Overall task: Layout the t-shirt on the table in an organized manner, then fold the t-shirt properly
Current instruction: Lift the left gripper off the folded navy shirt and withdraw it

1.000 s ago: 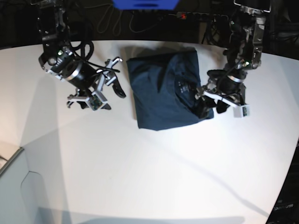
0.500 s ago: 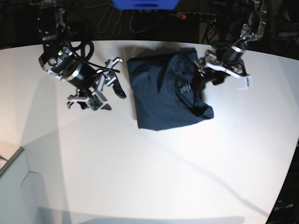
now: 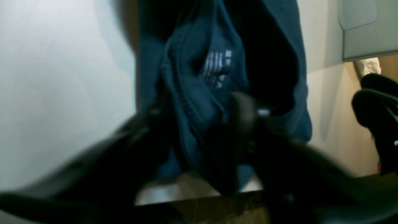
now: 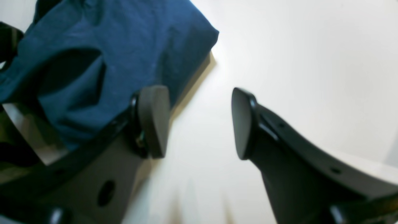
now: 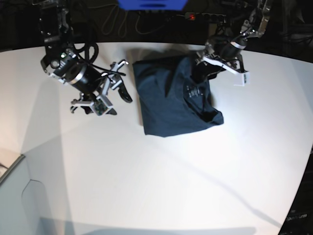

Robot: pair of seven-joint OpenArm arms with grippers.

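The dark navy t-shirt (image 5: 168, 100) lies folded into a rough rectangle on the white table (image 5: 171, 171), its white neck label (image 5: 191, 91) facing up. My left gripper (image 5: 203, 72) is down at the shirt's far right corner. In the left wrist view its blurred fingers (image 3: 242, 109) stand either side of a bunched ridge of the t-shirt (image 3: 192, 102), closing on the cloth near the label (image 3: 217, 67). My right gripper (image 5: 123, 83) hovers left of the shirt, open. In the right wrist view its pads (image 4: 154, 121) stand apart over bare table (image 4: 279, 46), the t-shirt (image 4: 124, 46) beside them.
A power strip (image 5: 203, 16) with a red light and cables lie beyond the table's curved far edge. A blue object (image 5: 151, 4) sits at the top middle. A grey box (image 5: 14, 196) stands at the lower left corner.
My left gripper has moved from the shirt's near right corner to its far right corner, and its jaws are narrowing onto the cloth. The right arm has not moved.
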